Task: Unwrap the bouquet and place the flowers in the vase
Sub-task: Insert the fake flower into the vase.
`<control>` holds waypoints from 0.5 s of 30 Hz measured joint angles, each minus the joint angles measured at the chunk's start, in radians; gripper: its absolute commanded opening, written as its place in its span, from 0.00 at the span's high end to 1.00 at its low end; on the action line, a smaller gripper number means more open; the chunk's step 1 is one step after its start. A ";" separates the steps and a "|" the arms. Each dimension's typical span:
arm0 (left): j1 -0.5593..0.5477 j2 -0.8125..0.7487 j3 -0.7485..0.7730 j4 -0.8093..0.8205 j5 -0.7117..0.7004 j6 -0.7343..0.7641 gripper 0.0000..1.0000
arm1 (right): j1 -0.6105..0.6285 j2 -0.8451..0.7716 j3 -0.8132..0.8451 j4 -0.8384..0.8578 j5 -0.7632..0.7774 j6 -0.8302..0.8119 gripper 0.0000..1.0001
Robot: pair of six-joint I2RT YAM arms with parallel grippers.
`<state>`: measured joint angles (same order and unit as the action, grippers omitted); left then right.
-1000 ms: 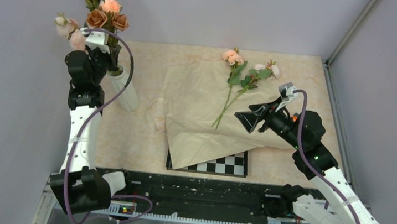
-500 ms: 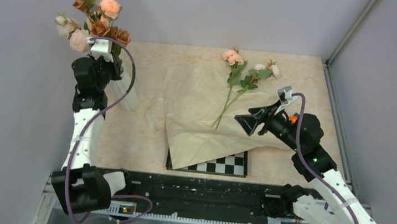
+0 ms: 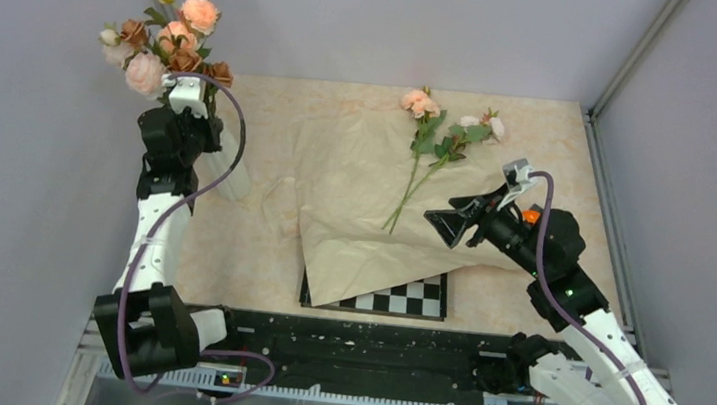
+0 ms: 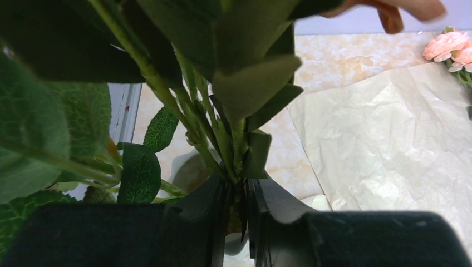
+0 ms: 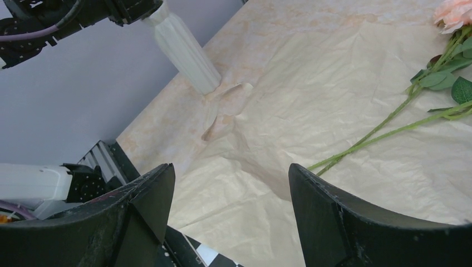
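1. The left gripper (image 4: 240, 192) is raised at the far left corner of the table (image 3: 260, 242), with a bunch of roses (image 3: 165, 41) rising above it.
2. In the left wrist view, the green stems (image 4: 220, 139) of that bunch run down between the two black fingers. The fingers stand close on either side with only a narrow slit between them. I cannot tell whether they pinch the stems or merely flank them.
3. The bunch holds peach, pale pink and rust-brown blooms with green leaves, and it leans slightly left against the grey wall.
4. The white ribbed vase (image 5: 186, 53) stands directly beneath the left gripper. In the top view only its upper end is hidden behind the left gripper. The right wrist view shows its rim meeting the gripper's underside, and whether the stem ends are inside it cannot be made out.
5. The wrapping paper (image 3: 364, 203) lies unfolded and flat across the middle of the table. Its near corner covers part of a checkerboard (image 3: 395, 295).
6. Two loose roses (image 3: 431, 140) lie on the far part of the paper. Their blooms point to the back wall and their stems cross near the lower ends.
7. The right gripper (image 3: 448, 217) hovers over the paper just near the stem ends. Its jaws are spread wide and hold nothing.
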<state>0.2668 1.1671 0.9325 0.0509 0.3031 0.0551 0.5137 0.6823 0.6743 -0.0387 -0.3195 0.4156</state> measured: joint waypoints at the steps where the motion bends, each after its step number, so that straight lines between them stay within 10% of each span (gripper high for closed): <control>1: 0.000 0.006 0.000 0.000 -0.003 0.000 0.76 | 0.000 0.000 -0.002 0.002 0.000 0.000 0.23; 15: 0.003 0.014 -0.005 0.002 -0.033 -0.001 0.53 | 0.000 -0.001 -0.007 0.017 -0.005 0.005 0.23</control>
<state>0.2703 1.1816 0.9272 0.0532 0.2703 0.0540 0.5137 0.6815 0.6670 -0.0219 -0.3241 0.4210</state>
